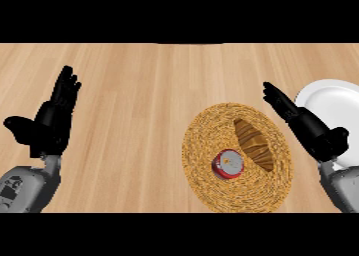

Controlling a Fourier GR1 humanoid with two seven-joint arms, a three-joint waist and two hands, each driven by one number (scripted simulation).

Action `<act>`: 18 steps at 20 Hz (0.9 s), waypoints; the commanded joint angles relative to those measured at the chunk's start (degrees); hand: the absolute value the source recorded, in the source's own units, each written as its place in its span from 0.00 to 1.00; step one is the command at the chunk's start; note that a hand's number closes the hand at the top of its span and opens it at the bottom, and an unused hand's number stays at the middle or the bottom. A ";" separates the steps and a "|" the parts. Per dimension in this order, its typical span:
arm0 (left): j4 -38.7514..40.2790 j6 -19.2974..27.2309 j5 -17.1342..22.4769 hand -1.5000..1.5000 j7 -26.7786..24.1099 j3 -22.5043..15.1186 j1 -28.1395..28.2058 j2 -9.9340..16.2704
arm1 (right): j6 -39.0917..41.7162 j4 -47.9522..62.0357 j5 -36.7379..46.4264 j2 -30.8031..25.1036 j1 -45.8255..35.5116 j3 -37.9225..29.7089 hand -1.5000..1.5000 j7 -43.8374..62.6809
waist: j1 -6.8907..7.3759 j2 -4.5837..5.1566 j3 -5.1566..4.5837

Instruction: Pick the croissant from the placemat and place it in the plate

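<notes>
Right hand (315,132) hovers open, seemingly just beside croissant (256,142) on placemat (204,170).

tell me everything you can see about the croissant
The croissant is golden brown with ridged, layered bands, like baked pastry. It lies flat and long, running roughly up and down the view, on the right half of the round woven placemat. A small red and silver can sits by its lower left side. No robot hand touches it.

counter (152,75): pale matt wood grain | placemat (211,165): rough woven straw | plate (337,100): smooth white | croissant (254,142): ridged brown crust
</notes>
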 commanded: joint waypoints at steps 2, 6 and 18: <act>-0.27 -1.16 -2.75 0.50 1.26 -1.57 1.78 0.62 | -4.84 -1.07 -1.28 9.54 -4.07 1.24 0.00 6.61 | -0.36 -2.45 -0.36; 4.17 -4.93 -4.32 0.50 0.94 -2.22 -0.79 4.04 | -16.81 -3.51 -3.37 22.87 -13.72 2.20 0.00 15.41 | 0.20 -2.40 -0.45; 1.88 -7.54 -4.57 0.50 2.35 -2.56 3.88 0.26 | -19.96 -1.27 29.69 9.82 0.83 14.85 0.00 1.95 | -0.79 -2.58 -0.35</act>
